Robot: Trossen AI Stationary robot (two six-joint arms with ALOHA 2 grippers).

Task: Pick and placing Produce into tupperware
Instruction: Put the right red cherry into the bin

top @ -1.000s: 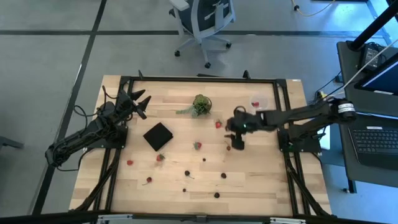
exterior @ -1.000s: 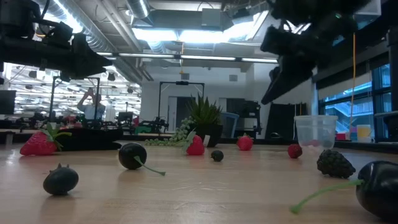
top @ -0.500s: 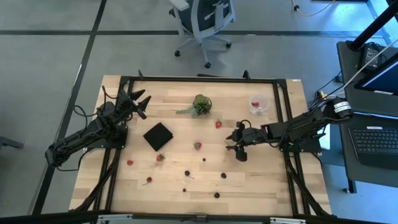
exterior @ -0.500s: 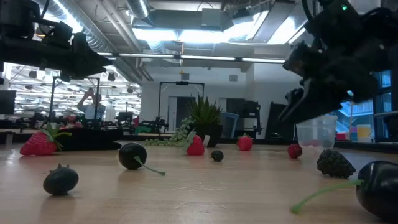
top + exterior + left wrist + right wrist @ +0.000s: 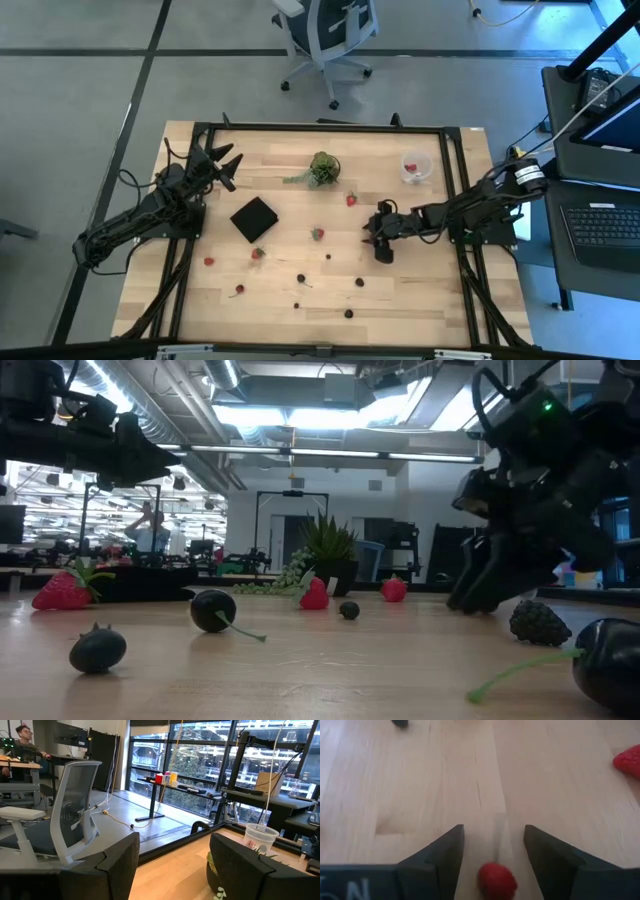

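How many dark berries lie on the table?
5 dark berries: one near the centre, two farther forward, two nearest the front edge. The right hand may hide more.

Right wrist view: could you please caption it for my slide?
Open right gripper lowered to the wooden table, fingers straddling a small red berry.

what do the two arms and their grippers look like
Both arms are black, jointed, with loose black cables. The right arm has a white band far from its gripper. Each gripper, left and right, has two dark, wedge-shaped fingers.
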